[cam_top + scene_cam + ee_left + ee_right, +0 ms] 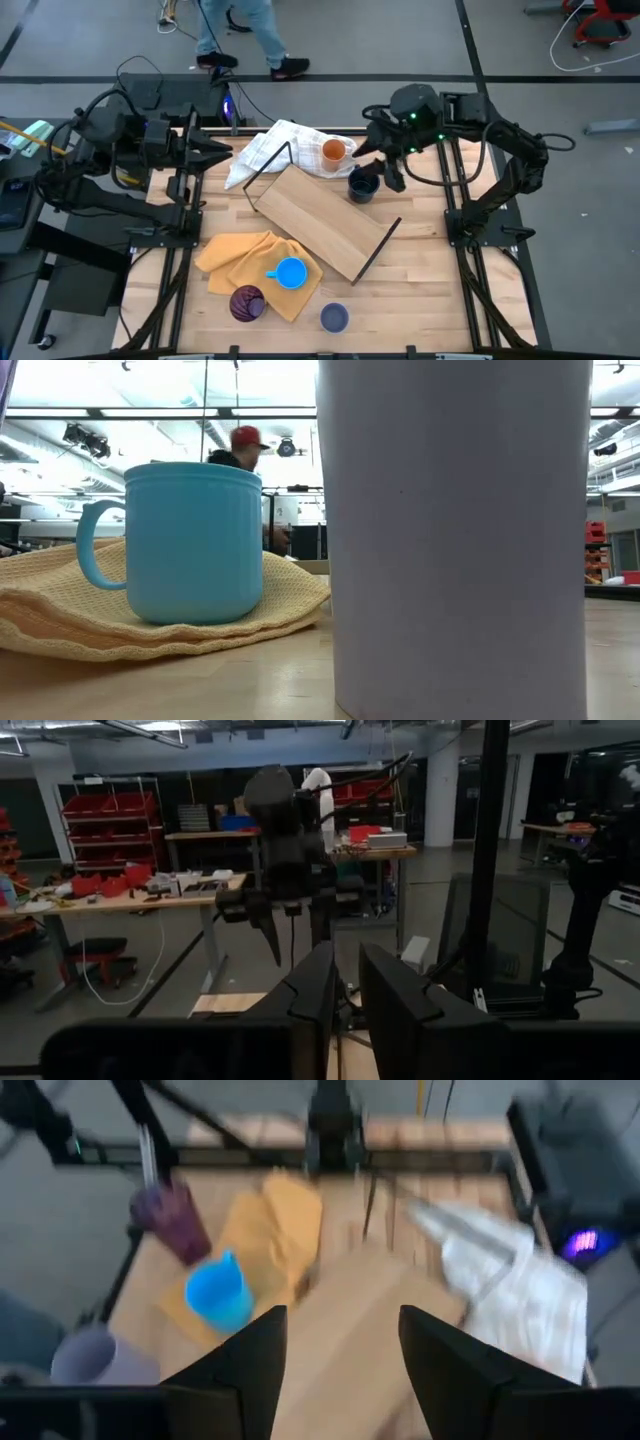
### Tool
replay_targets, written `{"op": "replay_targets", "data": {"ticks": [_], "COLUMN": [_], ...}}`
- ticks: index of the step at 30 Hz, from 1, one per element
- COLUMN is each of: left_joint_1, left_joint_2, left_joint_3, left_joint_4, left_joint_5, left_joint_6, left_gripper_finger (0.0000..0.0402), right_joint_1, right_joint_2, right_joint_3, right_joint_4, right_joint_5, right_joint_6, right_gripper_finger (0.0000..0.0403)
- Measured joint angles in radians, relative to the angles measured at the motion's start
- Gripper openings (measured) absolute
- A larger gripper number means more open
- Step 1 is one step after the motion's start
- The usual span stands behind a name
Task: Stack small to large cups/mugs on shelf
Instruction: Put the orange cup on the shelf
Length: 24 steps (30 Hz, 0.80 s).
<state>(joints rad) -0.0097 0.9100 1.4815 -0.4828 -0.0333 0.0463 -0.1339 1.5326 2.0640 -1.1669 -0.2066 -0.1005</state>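
With its fingers wide apart, the right gripper [385, 172] hovers far higher than the dark navy mug [362, 186] off the shelf [322, 221] near the worktop's far edge, too high to topple it.

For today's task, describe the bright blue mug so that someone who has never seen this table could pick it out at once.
Find the light-wood shelf lying across the table's middle, then the yellow-orange cloth beside its near end. The bright blue mug stands on that cloth. Unlike the dark purple cup and pale lavender-blue cup nearby, it has a handle.
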Motion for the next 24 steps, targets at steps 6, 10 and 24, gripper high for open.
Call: {"op": "replay_targets", "data": {"ticks": [6,10,24], "left_joint_1": [0.000,0.000,0.056], "left_joint_2": [0.000,0.000,0.015], "left_joint_3": [0.000,0.000,0.001], "left_joint_4": [0.000,-0.012,-0.041], "left_joint_5": [0.000,0.000,-0.027], "left_joint_6": [-0.007,0.043,0.158], "left_gripper_finger": [0.0051,0.0055,0.0051], "right_joint_1": [-0.001,0.000,-0.083], "right_joint_2": [0.010,0.053,0.118], "right_joint_3": [0.001,0.001,0.000], "right_joint_4": [0.242,0.277,0.391], "right_joint_5": [0.046,0.141,0.338], "right_joint_6": [0.128,0.199,0.108], "right_gripper_finger": [0.0195,0.0190,0.0147]}}
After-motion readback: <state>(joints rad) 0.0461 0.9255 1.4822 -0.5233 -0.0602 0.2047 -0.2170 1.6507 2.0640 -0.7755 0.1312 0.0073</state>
